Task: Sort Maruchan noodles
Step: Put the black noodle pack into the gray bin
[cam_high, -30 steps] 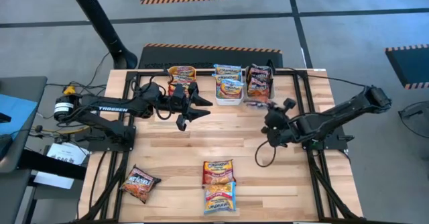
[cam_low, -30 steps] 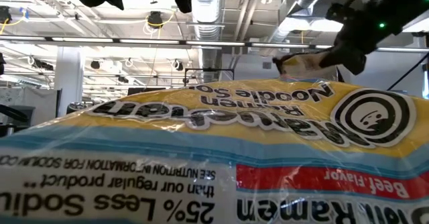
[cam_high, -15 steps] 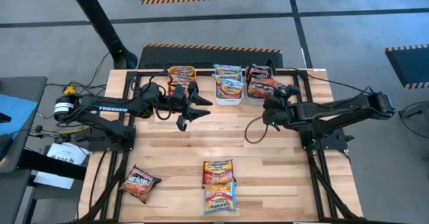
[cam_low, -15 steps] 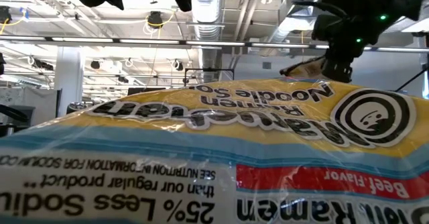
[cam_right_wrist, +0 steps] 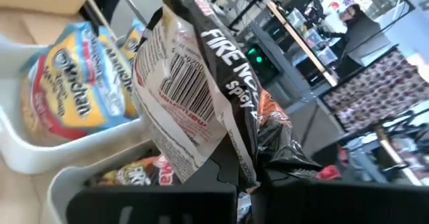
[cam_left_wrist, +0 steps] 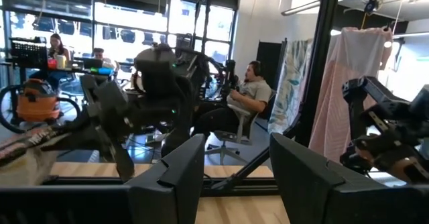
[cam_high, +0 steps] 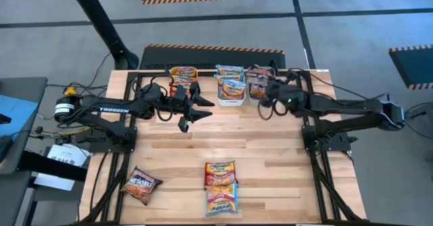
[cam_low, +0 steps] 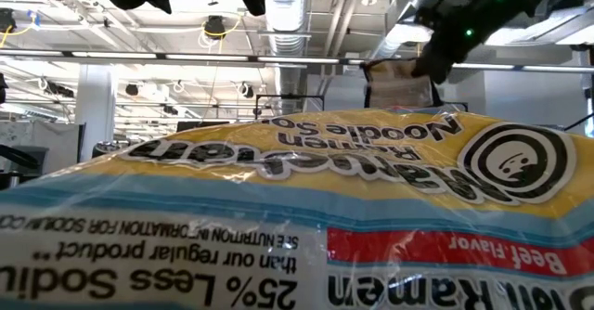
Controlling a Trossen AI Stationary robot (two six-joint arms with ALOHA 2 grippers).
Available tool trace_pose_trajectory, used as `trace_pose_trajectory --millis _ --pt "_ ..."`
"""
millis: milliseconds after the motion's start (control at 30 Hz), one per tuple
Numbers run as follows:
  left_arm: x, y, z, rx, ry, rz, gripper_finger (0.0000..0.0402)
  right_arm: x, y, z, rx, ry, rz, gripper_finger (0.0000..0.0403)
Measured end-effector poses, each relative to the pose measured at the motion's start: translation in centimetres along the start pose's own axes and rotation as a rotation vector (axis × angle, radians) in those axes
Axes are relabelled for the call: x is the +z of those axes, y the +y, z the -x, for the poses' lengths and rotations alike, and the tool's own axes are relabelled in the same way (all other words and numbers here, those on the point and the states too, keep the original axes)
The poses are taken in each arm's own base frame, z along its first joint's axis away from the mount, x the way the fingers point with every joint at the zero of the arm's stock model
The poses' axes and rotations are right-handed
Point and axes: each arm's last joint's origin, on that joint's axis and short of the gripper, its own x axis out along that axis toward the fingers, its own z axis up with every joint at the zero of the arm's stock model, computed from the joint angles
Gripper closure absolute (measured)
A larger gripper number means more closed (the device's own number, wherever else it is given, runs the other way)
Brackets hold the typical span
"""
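Observation:
My right gripper (cam_high: 262, 95) hovers over the grey bin (cam_high: 252, 97) at the table's far edge, shut on a dark maroon "Fire Spicy" noodle packet (cam_right_wrist: 201, 96). In the low view that packet (cam_low: 399, 83) hangs under the gripper (cam_low: 436, 55). The grey bin holds another dark packet (cam_right_wrist: 137, 176). Blue packets (cam_high: 230, 85) lie in the white bin and orange ones (cam_high: 181, 74) in the orange bin. Near the front edge lie a dark packet (cam_high: 141, 185), an orange-yellow packet (cam_high: 220, 174) and a light blue one (cam_high: 222, 199). My left gripper (cam_high: 200, 108) waits open beside the orange bin. My right gripper pinches the dark maroon packet by a crumpled edge (cam_right_wrist: 271, 150) between its two fingers (cam_right_wrist: 315, 200). The packet is lifted clear above the grey bin and stands out beyond the fingers with its barcode side (cam_right_wrist: 188, 90) showing.
The three bins sit side by side along the far edge, inside a black frame (cam_high: 203, 69). A light blue packet (cam_low: 278, 226) lies right in front of the low camera and blocks most of that view. Bare wood (cam_high: 237, 134) stretches across the table's middle. People sit in the room behind (cam_left_wrist: 251, 90).
My right gripper has carried the dark packet from the table's middle right toward the far edge and now stands over the grey bin, its arm stretched out. The packet has swung from lying nearly level to hanging more upright under the fingers.

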Motion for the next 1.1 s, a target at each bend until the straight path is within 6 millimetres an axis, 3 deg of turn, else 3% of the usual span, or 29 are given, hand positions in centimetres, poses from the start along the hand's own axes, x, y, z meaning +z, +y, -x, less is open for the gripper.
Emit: trace_pose_trajectory --millis 133,367,667,1100 --pt "0.0 0.0 0.0 0.000 0.000 0.000 0.0244 -1.2 -1.3 -0.1 0.007 -0.046 -0.069 0.0383" --pt "0.0 0.0 0.0 0.000 0.000 0.000 0.0244 -4.1 -1.5 -0.1 -0.051 -0.183 -0.110 0.0382" --pt "0.0 0.0 0.0 0.001 0.000 0.003 0.0244 -7.1 -0.9 -1.9 -0.008 -0.091 -0.063 0.0380" --pt "0.0 0.0 0.0 0.001 0.000 -0.001 0.0244 -8.3 0.8 -4.2 0.075 0.008 0.042 0.0378"
